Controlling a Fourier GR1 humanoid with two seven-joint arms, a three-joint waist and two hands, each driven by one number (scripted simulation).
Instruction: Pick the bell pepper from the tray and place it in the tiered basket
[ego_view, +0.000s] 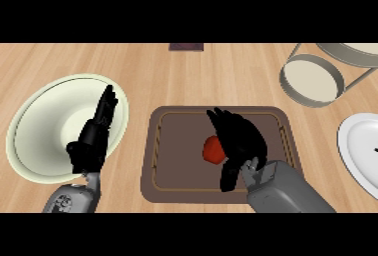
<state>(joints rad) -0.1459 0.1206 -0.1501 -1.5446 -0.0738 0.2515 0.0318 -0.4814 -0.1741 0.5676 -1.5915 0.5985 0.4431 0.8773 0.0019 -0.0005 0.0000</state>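
- Head view, task item: the bell pepper (212, 150), red, lay on the brown tray (170, 185) near its middle, partly hidden behind my right hand (238, 137).
- Head view, right hand: it stood over the tray with fingers extended and only slightly bent, alongside the pepper on its right and overlapping it. It was not clenched and nothing was grasped. I could not tell whether the fingers touched the pepper.
- Head view, left hand: my left hand (94, 135) was at rest over the pale bowl (44, 115) at the left, fingers straight, holding nothing.
- Head view, destination: the tiered basket (314, 80) stood at the far right of the counter (184, 70), well apart from the tray. A white plate (358, 145) sat in front of the basket, at the right edge.
- Risk one, in my judgement: the pepper is rounded. Fingers closing from one side only could nudge it across the tray instead of enclosing it.
- Risk two: the hand blocked my sight of the pepper's right side, so a misjudged closure could pinch an edge and let it slip during the lift.
- Risk three: the carry to the basket would pass near the white plate and the basket's upright wires. A low path could clip either one.
- Risk four: the basket's tiers overlap from above. Release over the wrong ring or its rim could send the pepper onto the counter.
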